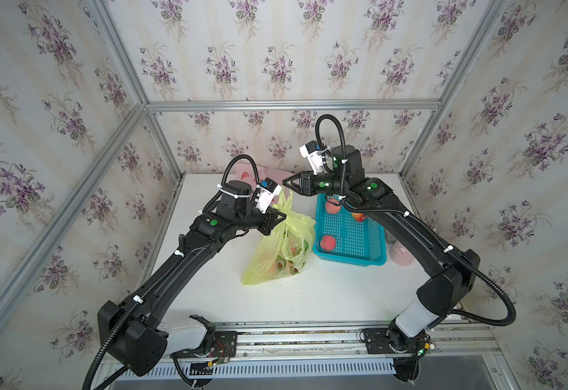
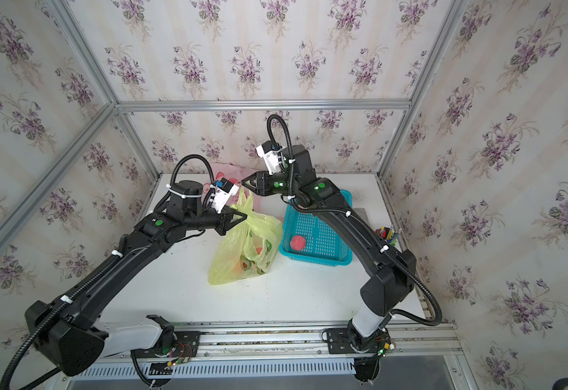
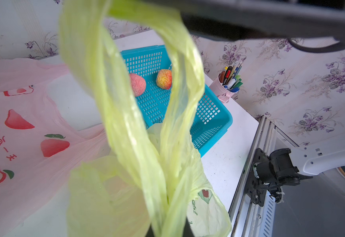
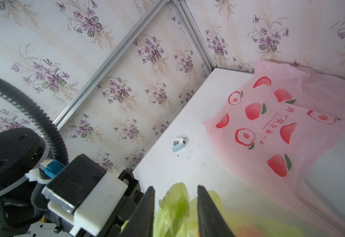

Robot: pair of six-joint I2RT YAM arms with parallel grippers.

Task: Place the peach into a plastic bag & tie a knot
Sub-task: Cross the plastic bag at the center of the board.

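left claw [image 1: 284, 216] clenched on green bag's [image 1: 276, 260] handle loop [image 3: 124, 106]; right claw [image 4: 175, 187] parted around loose handle [image 4: 173, 207], not pinching.

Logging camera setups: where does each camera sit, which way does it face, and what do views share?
Both top views: high above the base, facing down at the table; both arms, left gripper shut on the yellow-green bag, right gripper at its handle.
Left wrist: on the left arm, facing the blue basket through the bag's handles; right arm in frame.
Right wrist: on the right arm, facing the pink bag; own fingers apart around a handle.
Shared: both wrist views show both bags.
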